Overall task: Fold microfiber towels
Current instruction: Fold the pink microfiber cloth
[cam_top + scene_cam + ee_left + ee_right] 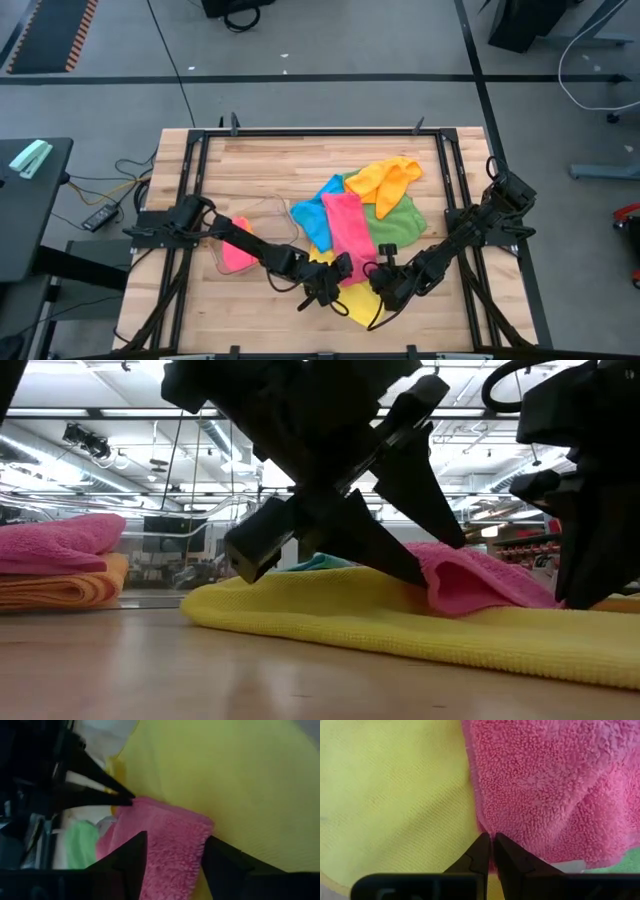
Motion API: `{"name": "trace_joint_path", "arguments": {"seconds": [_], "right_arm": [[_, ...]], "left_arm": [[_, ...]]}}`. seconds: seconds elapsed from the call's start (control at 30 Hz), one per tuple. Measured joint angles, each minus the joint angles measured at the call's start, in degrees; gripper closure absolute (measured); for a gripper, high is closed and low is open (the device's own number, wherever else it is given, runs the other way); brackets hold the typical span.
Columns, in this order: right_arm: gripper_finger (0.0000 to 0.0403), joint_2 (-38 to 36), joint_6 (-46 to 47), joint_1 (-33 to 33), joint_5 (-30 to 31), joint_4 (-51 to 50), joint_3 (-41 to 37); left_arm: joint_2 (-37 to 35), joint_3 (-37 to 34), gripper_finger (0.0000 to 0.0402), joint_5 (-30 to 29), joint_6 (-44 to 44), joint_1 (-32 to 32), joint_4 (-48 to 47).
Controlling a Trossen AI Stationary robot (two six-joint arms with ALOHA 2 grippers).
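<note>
The pink towel (350, 226) lies at centre-right of the high view, its near end resting on the yellow towel (362, 300). My left gripper (172, 855) straddles that pink end, jaws apart with the edge between them. My right gripper (491, 851) is pinched nearly together on the pink towel's corner. More towels (385, 190) are heaped behind.

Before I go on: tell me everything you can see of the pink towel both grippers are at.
The pink towel is a fuzzy, plush cloth lying as a long strip across the pile, over the blue towel and the green towel, its near end on the yellow towel. That end is lifted into a small hump. The right gripper is shut on its edge; the left gripper straddles its corner, fingers either side.
</note>
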Motion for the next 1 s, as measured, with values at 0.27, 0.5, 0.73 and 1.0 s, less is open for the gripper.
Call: {"name": "trace_joint_path", "arguments": {"seconds": [0.27, 0.5, 0.73, 1.0], "right_arm": [[0.0321, 0.0, 0.8, 0.0, -1.7, -9.1, 5.2], [0.0279, -0.1, -6.8, 1.9, 2.5, -7.1, 10.5], [0.0232, 1.6, -11.2, 1.9, 3.1, 0.6, 9.6], [0.0213, 6.2, -14.9, 3.6, 8.0, 4.5, 9.9]], "left_arm": [[0.0, 0.0, 0.0344, 2.9, -9.9, 0.6, -0.3], [-3.6, 0.1, 0.0375, 10.0, -25.0, 2.1, -4.6], [-4.5, 0.1, 0.039, 15.2, -41.6, 2.4, -7.5], [-5.9, 0.9, 0.0381, 15.0, -54.0, 0.1, -6.8]]}}
